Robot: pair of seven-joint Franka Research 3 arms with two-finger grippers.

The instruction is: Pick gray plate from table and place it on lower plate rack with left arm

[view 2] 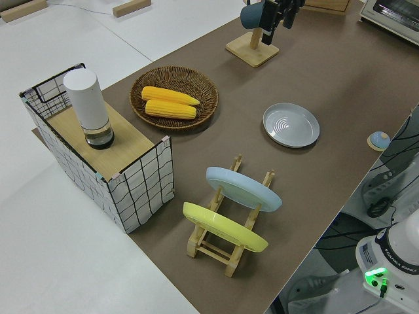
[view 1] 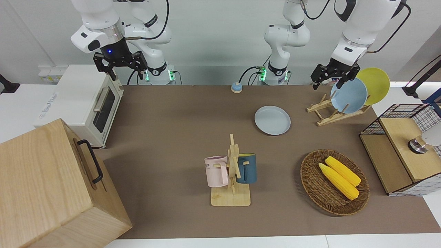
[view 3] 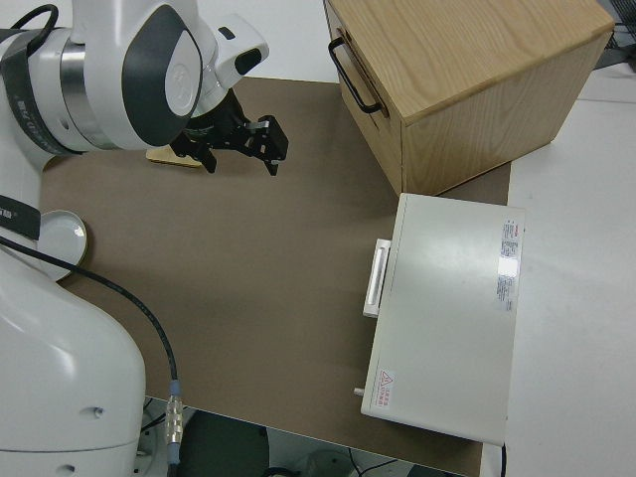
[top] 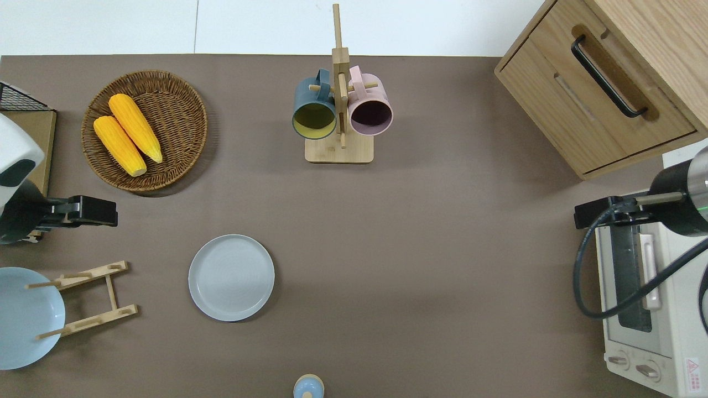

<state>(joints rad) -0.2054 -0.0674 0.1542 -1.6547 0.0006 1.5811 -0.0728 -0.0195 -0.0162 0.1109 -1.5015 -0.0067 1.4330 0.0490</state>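
We are at the approach: our left gripper [view 1: 331, 78] hangs up in the air with fingers apart, holding nothing (the right arm is parked). The gray plate [top: 231, 277] lies flat on the table [top: 442, 249], well apart from those fingers, beside the lower plate rack [top: 88, 299]. Next comes a descent to its rim.

Left gripper [view 1: 331, 78] raised (fingers spread); right arm parked.

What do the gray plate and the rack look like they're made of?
Gray plate: probably glazed ceramic or melamine, going by its smooth, softly shiny surface with faint concentric rings. Rack: light unfinished-looking wood, with pale rails and dowel pegs.
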